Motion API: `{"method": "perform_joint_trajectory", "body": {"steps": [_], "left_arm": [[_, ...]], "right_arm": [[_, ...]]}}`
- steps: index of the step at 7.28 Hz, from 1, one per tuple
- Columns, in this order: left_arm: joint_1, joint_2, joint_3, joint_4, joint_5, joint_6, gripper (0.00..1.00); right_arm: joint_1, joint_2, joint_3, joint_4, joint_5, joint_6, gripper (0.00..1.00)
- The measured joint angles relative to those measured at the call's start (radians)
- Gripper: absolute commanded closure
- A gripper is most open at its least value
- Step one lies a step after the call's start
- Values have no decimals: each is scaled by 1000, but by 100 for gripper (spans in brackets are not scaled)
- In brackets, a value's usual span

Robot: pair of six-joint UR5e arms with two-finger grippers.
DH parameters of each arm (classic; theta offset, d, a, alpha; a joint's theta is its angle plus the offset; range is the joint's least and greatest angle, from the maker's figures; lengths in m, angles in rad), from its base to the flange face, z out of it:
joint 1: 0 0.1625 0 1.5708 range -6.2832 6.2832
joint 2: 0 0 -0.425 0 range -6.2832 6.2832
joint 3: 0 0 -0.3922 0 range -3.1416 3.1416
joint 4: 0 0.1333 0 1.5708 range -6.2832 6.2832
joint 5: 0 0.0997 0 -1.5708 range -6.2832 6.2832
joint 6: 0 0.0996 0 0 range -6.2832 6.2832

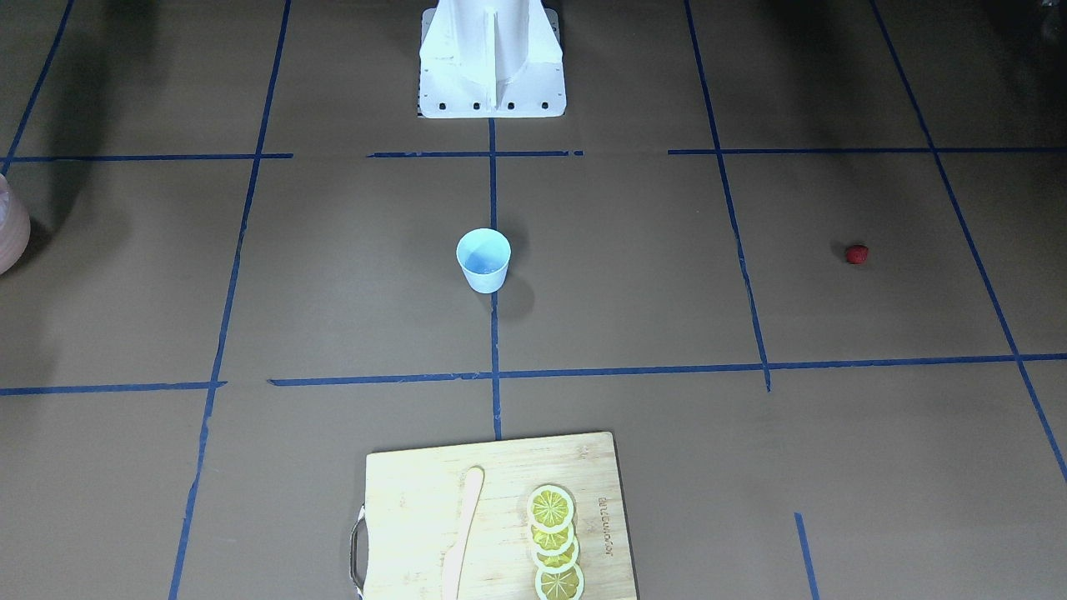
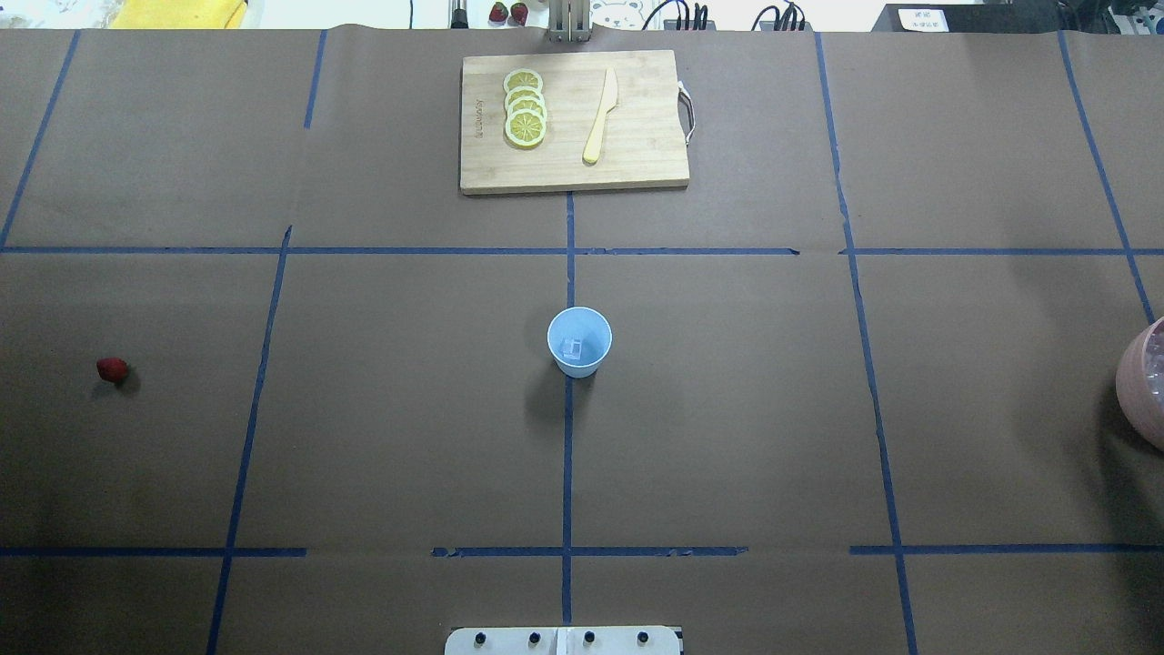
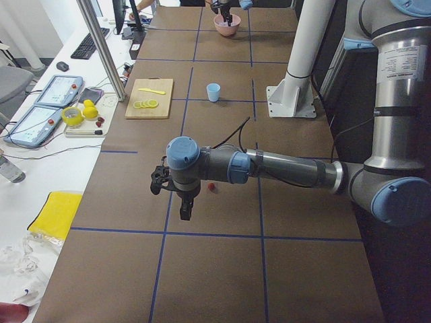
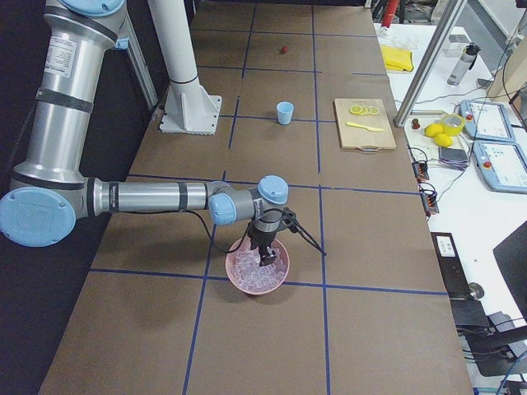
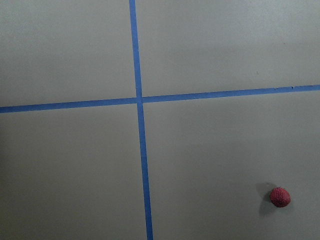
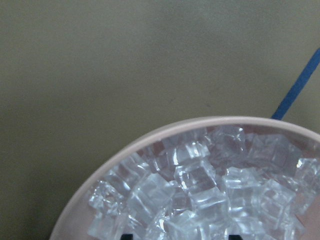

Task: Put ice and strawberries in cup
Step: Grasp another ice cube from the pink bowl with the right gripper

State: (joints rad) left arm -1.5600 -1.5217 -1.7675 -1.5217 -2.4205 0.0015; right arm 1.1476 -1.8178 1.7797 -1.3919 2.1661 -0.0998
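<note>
The pale blue cup (image 2: 579, 341) stands upright at the table's middle, with one clear ice cube (image 2: 573, 347) at its bottom. Far to the robot's left lies the single red strawberry (image 2: 112, 368), also low right in the left wrist view as the strawberry (image 5: 280, 197). My left gripper (image 3: 185, 211) hangs just beside and above it; I cannot tell its state. My right gripper (image 4: 263, 253) sits low over the pinkish bowl (image 4: 258, 284) heaped with ice (image 6: 200, 195). Two dark fingertips (image 6: 127, 236) stand wide apart at the frame's bottom edge, so it is open.
A wooden cutting board (image 2: 637, 155) with lemon slices (image 2: 525, 107) and a pale knife (image 2: 600, 114) lies at the far side, opposite the robot base (image 1: 492, 58). Blue tape lines cross the brown table cover. Desks with tablets flank the table's far edge.
</note>
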Motion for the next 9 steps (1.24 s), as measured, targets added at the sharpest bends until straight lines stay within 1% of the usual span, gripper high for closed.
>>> {"method": "perform_joint_trajectory", "body": {"steps": [1,3,5,6,7,8,9], "left_arm": [[0,0,-1,0,0,0,0],[0,0,-3,0,-1,0,0],[0,0,-7,0,-2,0,0],[0,0,-7,0,-2,0,0],[0,0,-7,0,-2,0,0],[0,0,-7,0,-2,0,0],[0,0,-8,0,-2,0,0]], "right_arm": [[0,0,-2,0,0,0,29],[0,0,-5,0,0,0,36],[0,-1,-6,0,0,0,59],[0,-1,-6,0,0,-1,68],[0,-1,-6,1,0,-3,80],[0,-2,-6,1,0,-4,89],[0,-3,-6,2,0,-5,93]]}}
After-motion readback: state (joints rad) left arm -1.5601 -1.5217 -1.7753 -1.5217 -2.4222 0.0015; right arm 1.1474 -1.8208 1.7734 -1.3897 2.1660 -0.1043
